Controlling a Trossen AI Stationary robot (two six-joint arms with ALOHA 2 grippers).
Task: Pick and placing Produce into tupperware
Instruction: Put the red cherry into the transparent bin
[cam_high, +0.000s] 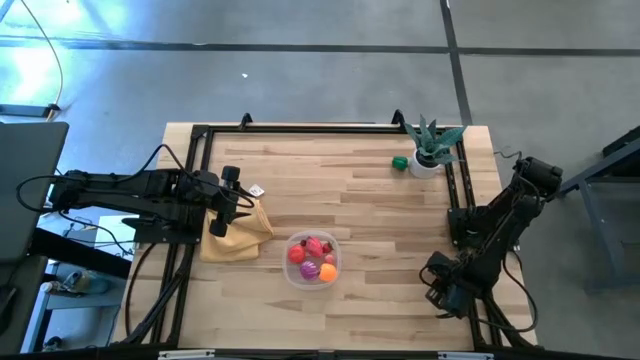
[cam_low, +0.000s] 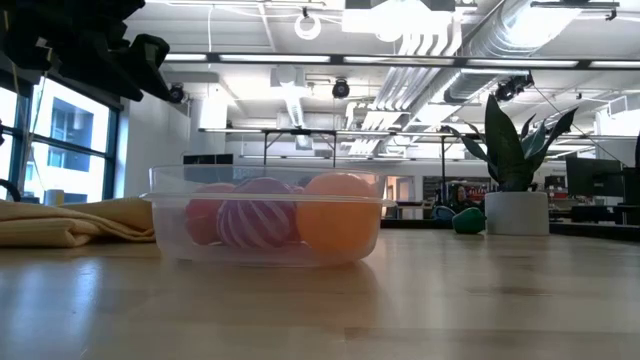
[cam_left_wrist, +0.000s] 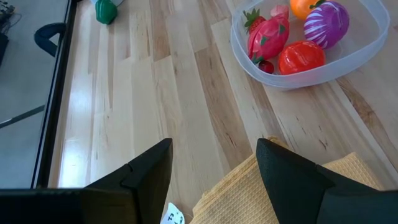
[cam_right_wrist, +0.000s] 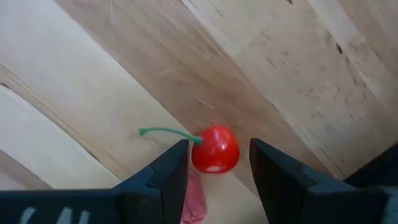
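A small red cherry (cam_right_wrist: 215, 149) with a green stem lay on the worktop (cam_right_wrist: 298, 74) directly between my right fingers (cam_right_wrist: 214, 171), which stood spread to either side of it, not yet clenched. The clear tupperware (cam_high: 312, 259), already holding red, purple and orange produce (cam_left_wrist: 292, 37), sat well apart from that hand, nearer my left fingers (cam_left_wrist: 214, 168). Those hovered released and empty above a yellow cloth (cam_left_wrist: 292, 193). A green piece (cam_high: 400, 163) waited beside the potted plant (cam_high: 432, 145). I judged the step to be grasping the cherry; next would come closing, lifting, and carrying it to the tub.
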